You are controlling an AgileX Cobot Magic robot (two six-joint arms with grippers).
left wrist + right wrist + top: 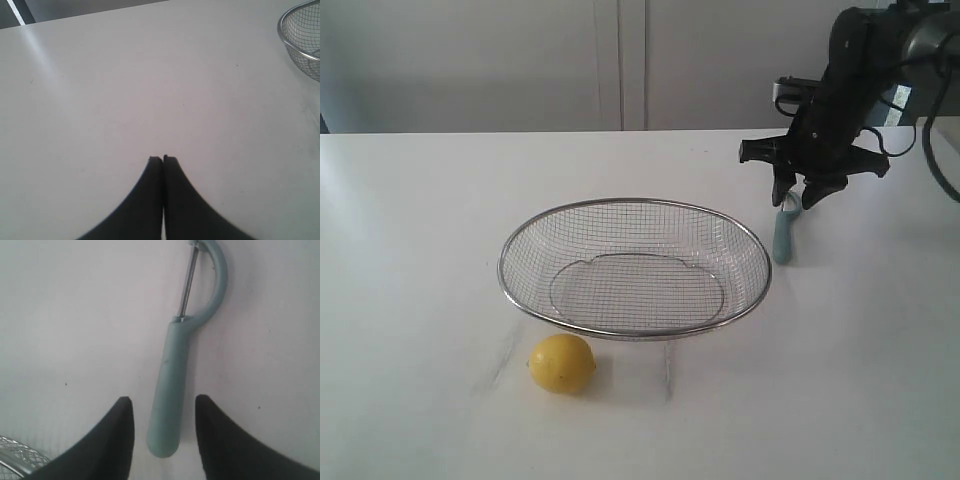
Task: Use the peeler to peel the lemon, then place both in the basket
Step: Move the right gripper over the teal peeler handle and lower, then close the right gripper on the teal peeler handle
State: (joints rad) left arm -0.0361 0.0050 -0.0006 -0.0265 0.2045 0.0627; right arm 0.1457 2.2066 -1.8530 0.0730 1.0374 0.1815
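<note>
Bright, even light washes the white table almost featureless; the lemon and basket cast only faint, soft shadows; a pale glare streak crosses the left wrist view; the right gripper shows as soft-edged black silhouettes; every picture looks slightly hazy.

Basket at the middle of the desk, lemon on the desk just before its left part, peeler lying just right of the basket, right end effector over the peeler, fingers either side of its handle
</note>
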